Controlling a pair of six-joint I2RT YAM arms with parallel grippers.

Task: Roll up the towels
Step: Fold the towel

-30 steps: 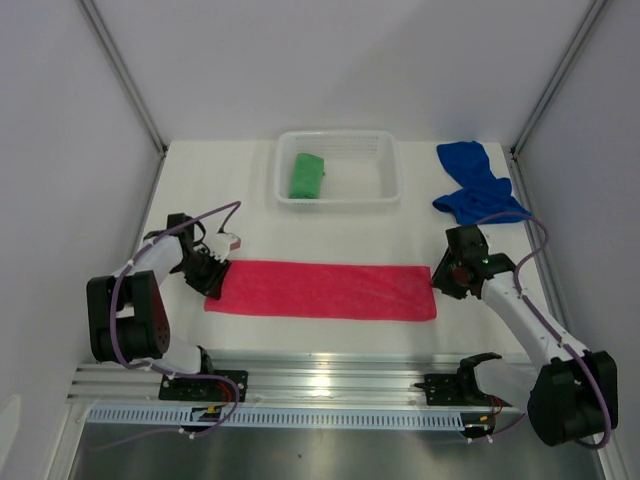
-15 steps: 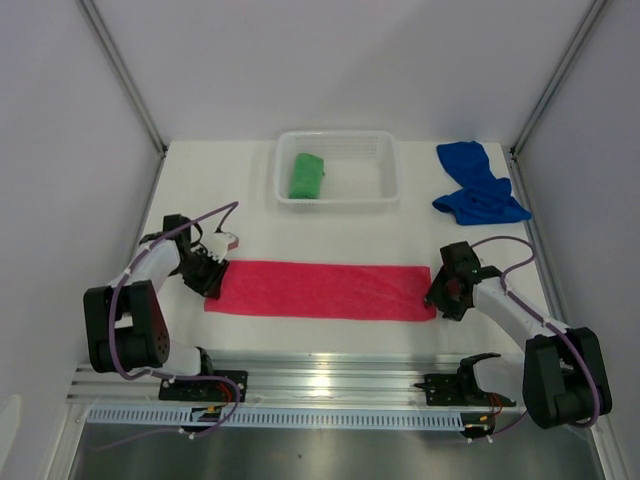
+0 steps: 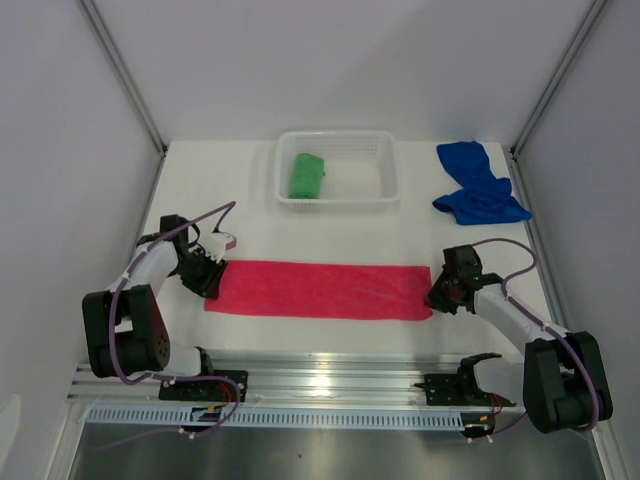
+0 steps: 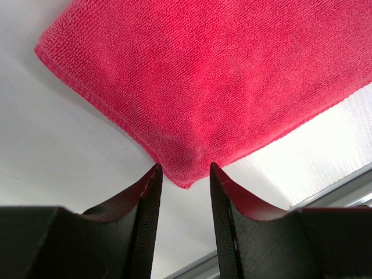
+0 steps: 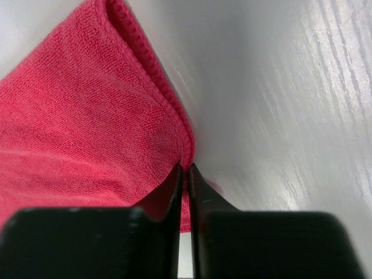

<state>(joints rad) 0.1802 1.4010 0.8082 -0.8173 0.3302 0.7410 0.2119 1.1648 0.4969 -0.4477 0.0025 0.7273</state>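
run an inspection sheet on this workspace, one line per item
surface: white table, no spills seen
job's things: pink-red towel flat in a long strip between the arms; green towel rolled, inside the basket; blue towel crumpled at far right
clutter: white slotted basket at far centre
pincers: left pincer open, jaws either side of a corner at the strip's left end; right pincer shut on the strip's right edge
cables: purple cables looped along both arms, off the towels
surroundings: white walls; metal rail at the near edge

High view over the whole table; close, low wrist views at opposite pink-red towel ends.
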